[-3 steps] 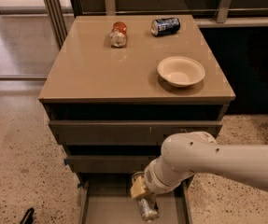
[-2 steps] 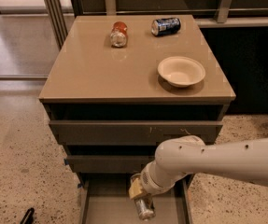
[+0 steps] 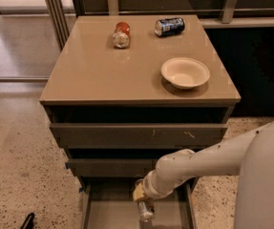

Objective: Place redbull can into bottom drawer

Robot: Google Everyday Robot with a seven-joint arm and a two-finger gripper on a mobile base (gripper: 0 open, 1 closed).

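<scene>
arm [image 3: 203, 161]: white, smooth, rounded tube with small dark specks
wrist [image 3: 158, 182]: bulbous white joint
shell [image 3: 265, 175]: broad white casing at near right, dotted with dark specks
hand [image 3: 143, 200]: small, tan-yellow, at the arm's end, near, over the bottom drawer [image 3: 110, 209]

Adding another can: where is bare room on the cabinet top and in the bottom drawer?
Tan cabinet top: bare front-left, bordered by red-orange can and cream bowl; back is crowded, with dark blue can. Grey bottom drawer: floor free left of the hand at the slim silver can.
</scene>
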